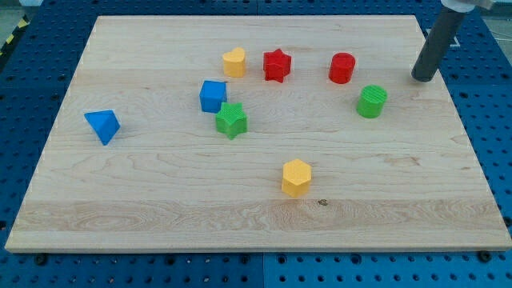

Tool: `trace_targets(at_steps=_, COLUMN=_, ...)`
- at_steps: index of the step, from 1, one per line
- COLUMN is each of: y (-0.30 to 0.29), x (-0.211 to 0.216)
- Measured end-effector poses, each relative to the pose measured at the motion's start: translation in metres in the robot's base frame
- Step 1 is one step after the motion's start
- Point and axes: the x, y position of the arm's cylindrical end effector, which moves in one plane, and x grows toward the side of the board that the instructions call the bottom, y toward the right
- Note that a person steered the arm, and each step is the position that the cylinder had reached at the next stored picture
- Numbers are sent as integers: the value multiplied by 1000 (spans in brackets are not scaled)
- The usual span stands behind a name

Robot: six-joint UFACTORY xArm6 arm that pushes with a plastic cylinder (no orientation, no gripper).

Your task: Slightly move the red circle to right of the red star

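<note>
Wooden desk (pixel 160 184) sits on a blue pegboard (pixel 48 32). Red circle (pixel 342 68) is at the view's upper right, right of the red star (pixel 277 65) with a clear gap. My tip (pixel 422 78) rests on the wood well right of the red circle, above-right of the green circle (pixel 371 102) (no end effector jaws, just a rod). Yellow block (pixel 234 62) is just left of the star.

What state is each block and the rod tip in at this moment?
red circle: upright, right of the red star, untouched.
red star: flat, free.
yellow block: beside the star's left.
green circle: upright, free.
blue cube: touching the green star.
blue triangle: alone.
yellow hexagon: alone.
my tip: touching no block.
</note>
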Motion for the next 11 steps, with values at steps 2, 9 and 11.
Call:
trace_targets(at_steps=2, y=-11, x=17)
trace_targets(at_steps=9, y=-93, x=-7)
trace_targets(at_steps=11, y=-103, x=21)
